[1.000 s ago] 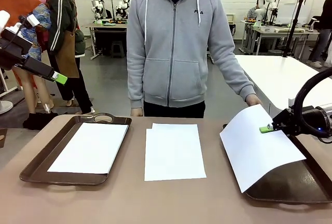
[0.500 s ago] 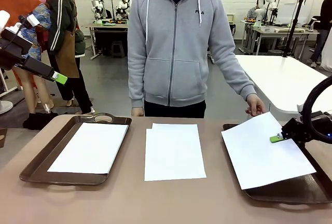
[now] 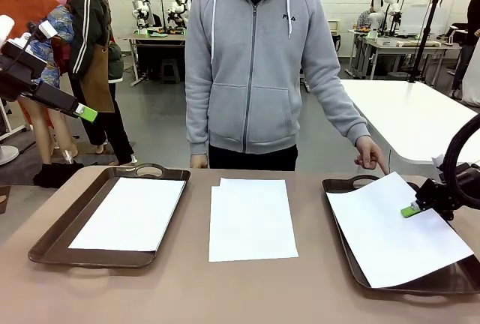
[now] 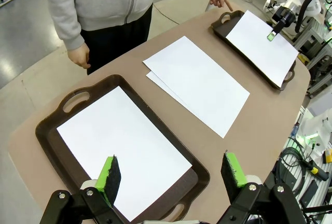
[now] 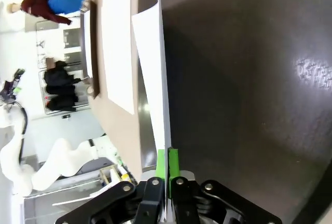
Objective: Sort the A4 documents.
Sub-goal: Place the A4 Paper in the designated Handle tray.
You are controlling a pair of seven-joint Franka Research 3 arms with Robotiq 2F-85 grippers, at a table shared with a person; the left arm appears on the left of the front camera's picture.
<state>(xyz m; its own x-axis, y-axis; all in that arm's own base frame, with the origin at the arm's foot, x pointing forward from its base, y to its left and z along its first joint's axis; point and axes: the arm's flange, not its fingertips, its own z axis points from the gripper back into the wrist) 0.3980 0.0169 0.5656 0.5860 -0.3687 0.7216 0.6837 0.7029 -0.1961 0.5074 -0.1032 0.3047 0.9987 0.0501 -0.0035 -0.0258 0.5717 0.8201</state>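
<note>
Brown table (image 3: pixel 187 294) in an open workshop carries two dark trays. At lower right the right gripper (image 3: pixel 410 209) is clamped on the edge of one A4 sheet (image 3: pixel 390 238) lying across the right tray (image 3: pixel 339 187), near a person's pointing hand (image 3: pixel 369 151). At upper left the left gripper (image 3: pixel 86 112) hangs with fingers apart, holding nothing. A second sheet (image 3: pixel 131 213) lies in the left tray (image 3: pixel 49 241), and stacked sheets (image 3: pixel 251 219) rest at centre. Assessment: the paper is light, limp, easily creased and likely to slide on the stack, so pinch a free edge

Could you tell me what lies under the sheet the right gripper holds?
A dark brown tray, its rim and far handle showing. The right gripper pinches the sheet by its edge. The sheet covers most of the tray's floor, so anything there is hidden.
</note>
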